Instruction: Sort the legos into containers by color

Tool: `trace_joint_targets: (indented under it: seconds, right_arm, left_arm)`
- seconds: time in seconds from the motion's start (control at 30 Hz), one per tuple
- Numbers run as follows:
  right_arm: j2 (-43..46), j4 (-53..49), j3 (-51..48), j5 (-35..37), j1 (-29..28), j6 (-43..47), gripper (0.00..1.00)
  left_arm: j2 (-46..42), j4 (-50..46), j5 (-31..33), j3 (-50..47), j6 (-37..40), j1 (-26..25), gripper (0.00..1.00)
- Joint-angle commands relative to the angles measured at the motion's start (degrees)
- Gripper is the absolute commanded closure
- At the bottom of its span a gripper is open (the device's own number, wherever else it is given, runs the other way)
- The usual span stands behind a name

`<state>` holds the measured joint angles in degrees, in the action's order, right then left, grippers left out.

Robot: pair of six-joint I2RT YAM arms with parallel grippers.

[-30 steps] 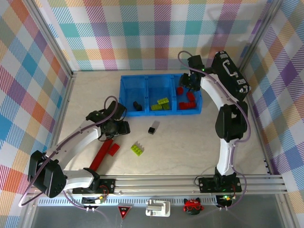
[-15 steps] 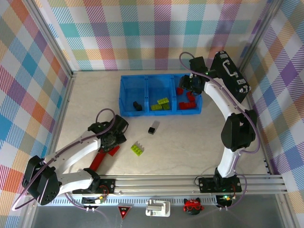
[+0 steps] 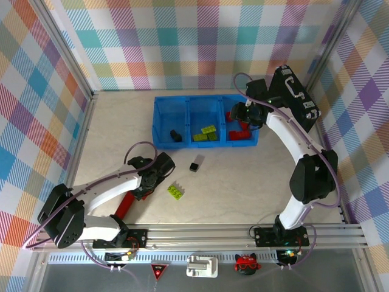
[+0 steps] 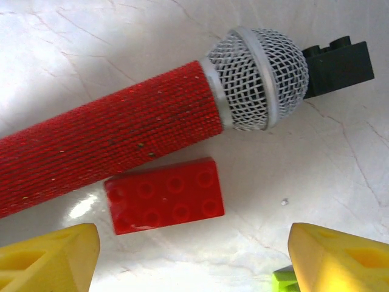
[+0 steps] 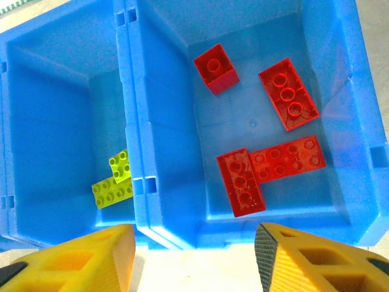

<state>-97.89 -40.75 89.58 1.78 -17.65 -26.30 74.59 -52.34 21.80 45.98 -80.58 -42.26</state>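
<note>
Three joined blue bins (image 3: 159,121) stand at the back. The left one holds a black lego (image 3: 175,135), the middle lime green legos (image 3: 206,132) (image 5: 114,182), the right several red legos (image 3: 243,131) (image 5: 270,164). My right gripper (image 3: 239,114) (image 5: 194,261) hangs open and holding nothing above the front lip of the right bin (image 5: 243,228). My left gripper (image 3: 152,179) (image 4: 191,258) is open, low over a loose red lego (image 4: 164,204) lying flat on the table just ahead of its yellow fingers (image 4: 48,258). A black lego (image 3: 195,165) (image 4: 340,61) and a lime green lego (image 3: 176,191) (image 4: 284,280) lie loose nearby.
A long red glittery microphone (image 4: 115,137) (image 3: 126,205) with a mesh head lies just left of the red lego, almost touching it. A black hard case (image 3: 295,97) sits at the back right, behind the right arm. Metal frame posts and plaid walls close in the table.
My left gripper has swung down and toward the front, settling low over the red lego. The right gripper has drawn back a little toward the front lip of the right bin.
</note>
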Motion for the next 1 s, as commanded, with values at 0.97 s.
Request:
trace_joint_targets:
  seconds: [0.97]
  right_arm:
    - [7.29, 1.2, -4.45, -1.67, -0.33, -2.87, 0.44]
  left_arm:
    - [5.85, 10.59, -0.62, -7.18, -1.6, 2.31, 0.19]
